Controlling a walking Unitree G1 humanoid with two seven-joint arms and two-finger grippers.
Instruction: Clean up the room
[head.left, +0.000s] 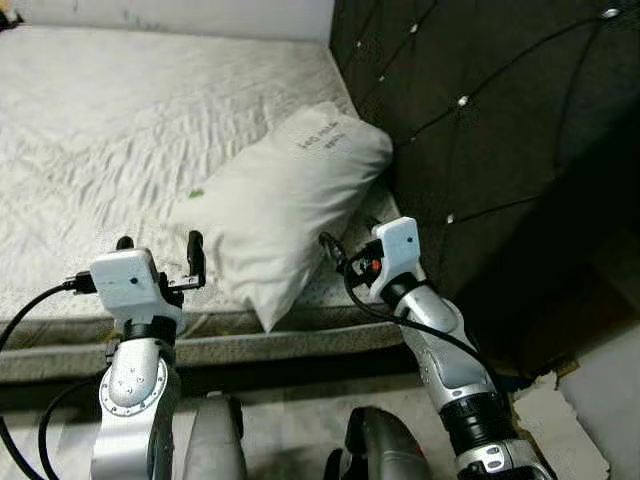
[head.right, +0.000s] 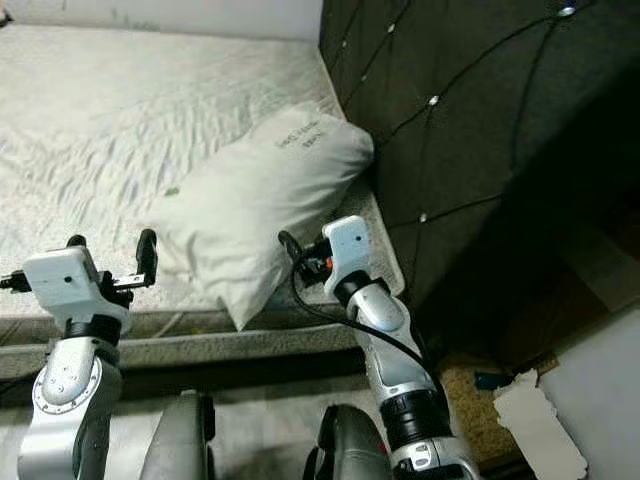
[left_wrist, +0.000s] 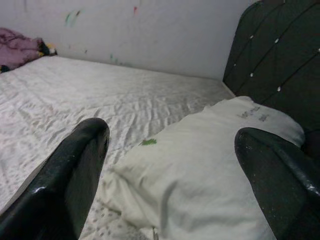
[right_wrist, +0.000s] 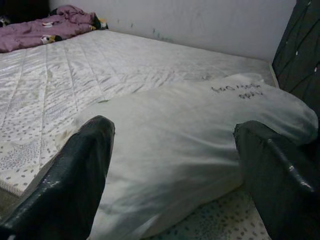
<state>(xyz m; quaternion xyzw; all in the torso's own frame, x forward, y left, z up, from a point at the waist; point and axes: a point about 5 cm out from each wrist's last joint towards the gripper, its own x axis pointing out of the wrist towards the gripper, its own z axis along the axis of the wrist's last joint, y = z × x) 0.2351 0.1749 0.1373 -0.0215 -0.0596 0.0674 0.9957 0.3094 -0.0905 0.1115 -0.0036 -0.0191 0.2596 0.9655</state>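
A white pillow (head.left: 280, 210) with dark writing near its top lies slanted on the mattress (head.left: 110, 120), its upper end against the dark tufted headboard (head.left: 480, 130). My left gripper (head.left: 160, 250) is open at the near edge of the bed, just left of the pillow's lower corner, with nothing between its fingers (left_wrist: 75, 170). On the pillow's right side, close to its lower edge, my right gripper (right_wrist: 172, 170) is open too. Between its two fingers (right_wrist: 75, 170) the pillow (right_wrist: 190, 130) shows, with no visible contact.
A purple bundle of cloth (right_wrist: 45, 27) lies at the far end of the mattress by the wall. The bed's grey side rail (head.left: 300, 345) runs in front of me. A torn white scrap (head.left: 555, 425) lies on the floor at the right, below the headboard.
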